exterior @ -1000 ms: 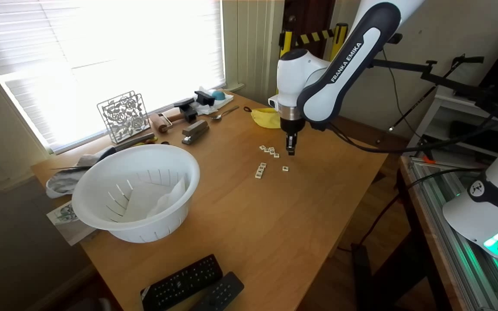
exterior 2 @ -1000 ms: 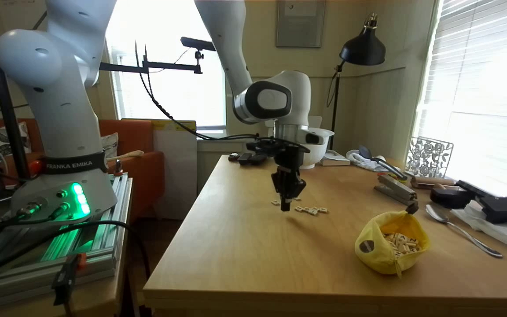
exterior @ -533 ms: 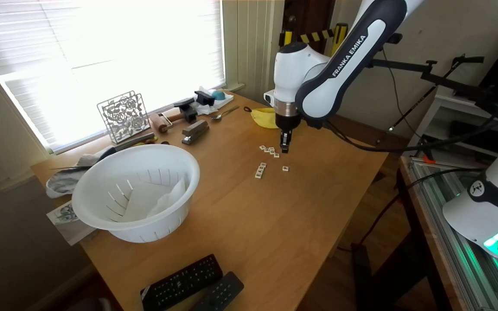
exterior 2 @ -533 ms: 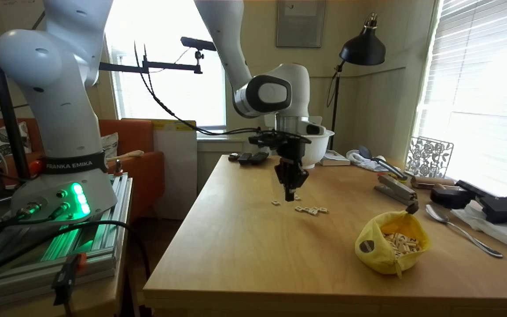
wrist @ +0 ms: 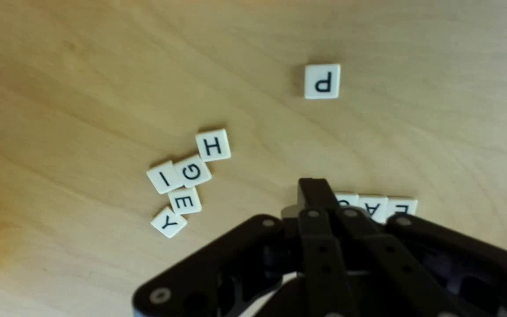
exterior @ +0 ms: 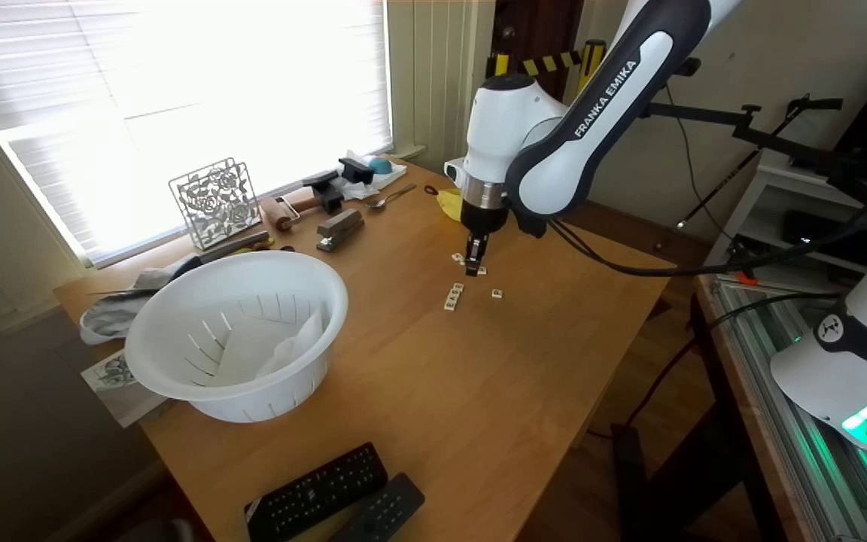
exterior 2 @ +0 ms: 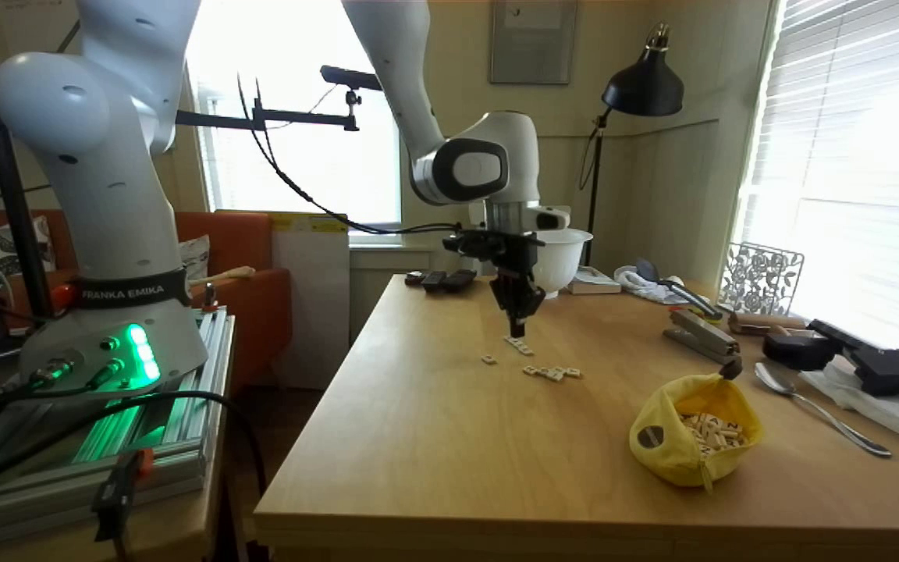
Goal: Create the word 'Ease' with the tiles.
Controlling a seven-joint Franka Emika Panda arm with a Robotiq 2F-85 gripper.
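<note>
The gripper point(exterior: 472, 269) has its fingers closed together, holding nothing. In an exterior view the tile row point(exterior: 454, 296), apparently reading EASE, lies below and near-left, long axis near-to-far; any nudge presumably targets its far end.

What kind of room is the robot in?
It's probably a room in somebody's home: there's an orange sofa, a black lamp and striped-looking blinds on the window.

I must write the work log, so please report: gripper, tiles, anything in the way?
Gripper shut, close to the tile row; contact unclear. Row reads EASE in an exterior view. P tile lies apart, likely not in the way.
</note>
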